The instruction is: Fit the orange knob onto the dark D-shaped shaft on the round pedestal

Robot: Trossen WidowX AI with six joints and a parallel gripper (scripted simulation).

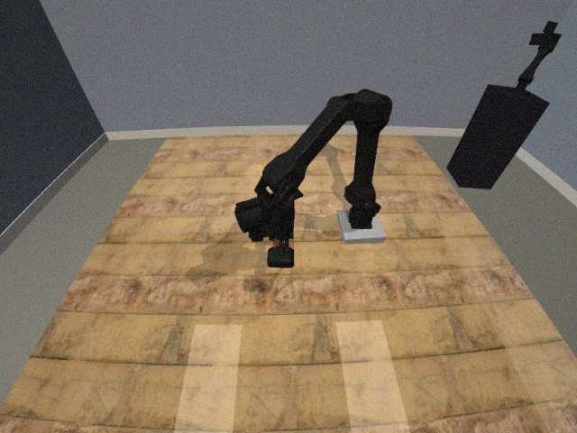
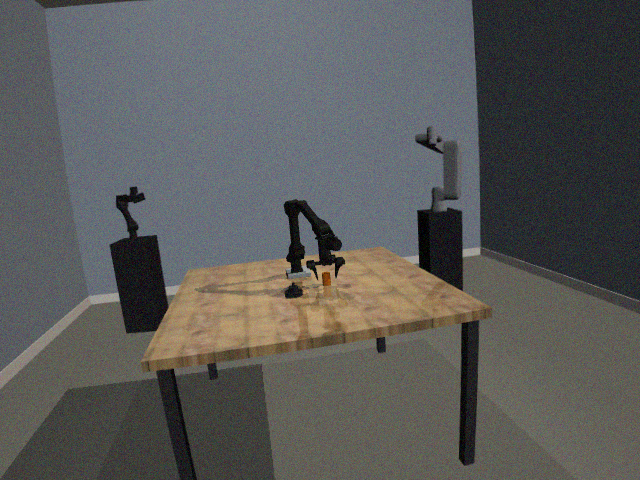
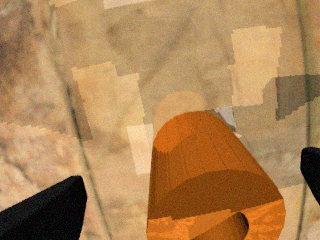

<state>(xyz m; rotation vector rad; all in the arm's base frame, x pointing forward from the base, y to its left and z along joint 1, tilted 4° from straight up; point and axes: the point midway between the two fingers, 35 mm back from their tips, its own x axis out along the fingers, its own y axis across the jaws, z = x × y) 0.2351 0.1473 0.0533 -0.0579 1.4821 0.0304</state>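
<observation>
The orange knob [image 1: 278,244] [image 2: 326,279] [image 3: 205,155] stands upright on the table. In the wrist view its top is cut by the bottom edge, and only part of its hole shows. My gripper [image 2: 326,275] [image 3: 198,175] is open and points down, with one finger on each side of the knob and gaps between. In the top view the near finger hides most of the knob. The dark round pedestal [image 2: 293,292] with its short shaft stands left of the knob in the exterior view. The arm hides it in the top view, and it is outside the wrist view.
The arm's light grey base plate [image 1: 363,235] [image 2: 298,273] lies on the wooden table [image 1: 288,340] [image 2: 248,325], behind the pedestal in the exterior view. Other arms on black stands [image 1: 496,140] [image 2: 138,284] are off the table.
</observation>
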